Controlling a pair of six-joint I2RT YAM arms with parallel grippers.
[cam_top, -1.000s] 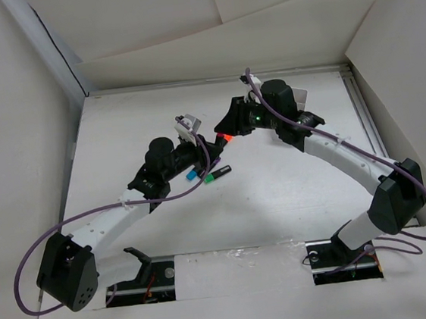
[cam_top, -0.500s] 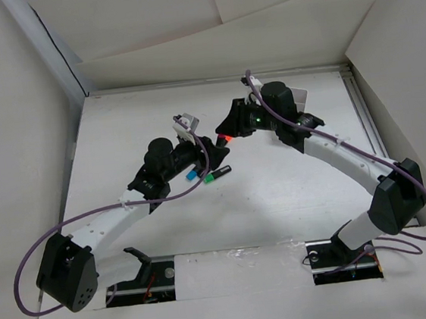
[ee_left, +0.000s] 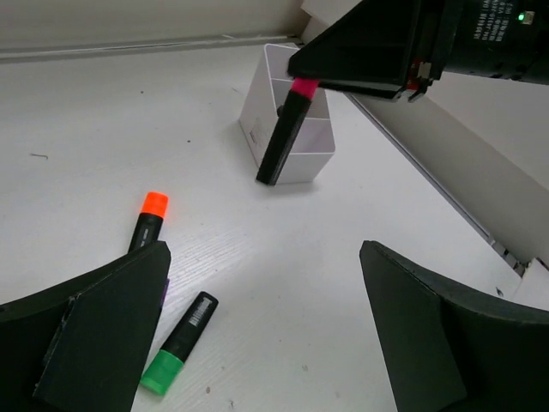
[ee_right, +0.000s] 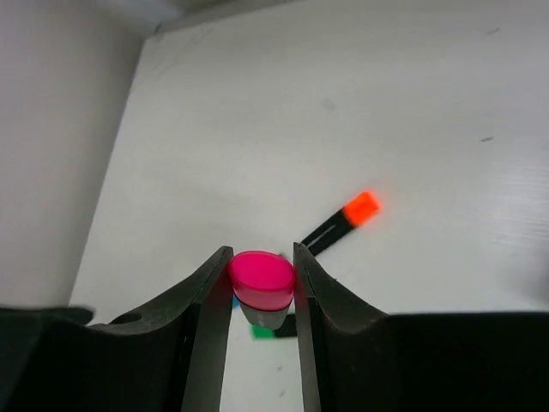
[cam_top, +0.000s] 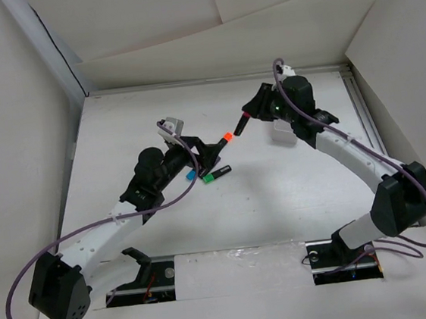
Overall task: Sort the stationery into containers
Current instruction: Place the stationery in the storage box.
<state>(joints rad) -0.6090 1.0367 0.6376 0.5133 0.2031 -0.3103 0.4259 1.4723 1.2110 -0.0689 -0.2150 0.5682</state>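
Observation:
My right gripper (cam_top: 245, 118) is shut on a pink-capped black marker (ee_left: 286, 133), pinching it by the cap (ee_right: 262, 279). The marker hangs tilted to the left of the white compartment container (ee_left: 292, 154), its lower end pointing away from it. In the top view the container (cam_top: 281, 135) is partly hidden under the right arm. My left gripper (ee_left: 264, 257) is open over the markers on the table with nothing between its fingers. An orange-ended marker (ee_left: 147, 221) and a green-ended marker (ee_left: 178, 343) lie on the table below it.
A blue-ended marker (cam_top: 191, 175) lies beside the left gripper, partly under it. White walls (cam_top: 75, 82) enclose the table on the left, back and right. The two arms stand close together mid-table.
The left gripper has opened and drawn back to the left. The right gripper has carried the pink marker to the right and back, towards the container.

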